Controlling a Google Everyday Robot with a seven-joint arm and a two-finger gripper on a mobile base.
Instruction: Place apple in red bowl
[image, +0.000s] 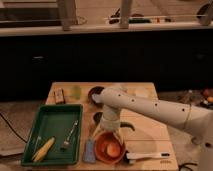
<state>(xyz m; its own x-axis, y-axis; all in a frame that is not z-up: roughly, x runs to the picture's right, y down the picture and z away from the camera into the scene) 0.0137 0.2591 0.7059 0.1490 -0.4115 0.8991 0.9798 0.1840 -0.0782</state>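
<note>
Apparently | apple (113, 149) lies in bowl (102, 146), near edge of surface (150, 131) | tool (112, 133) hangs over bowl's far rim, placed for release | tool state: cannot tell

Your table (150, 132) is pale wood with a matt finish. The red bowl (101, 151) looks like smooth plastic with a slight sheen, and the apple (113, 148) in it has smooth skin. The gripper (109, 131), just above the bowl, hangs from a smooth, white, hard-shelled arm (150, 106). The green tray (50, 109) looks like glossy plastic, and the fork (70, 136) in it looks like metal.
</note>
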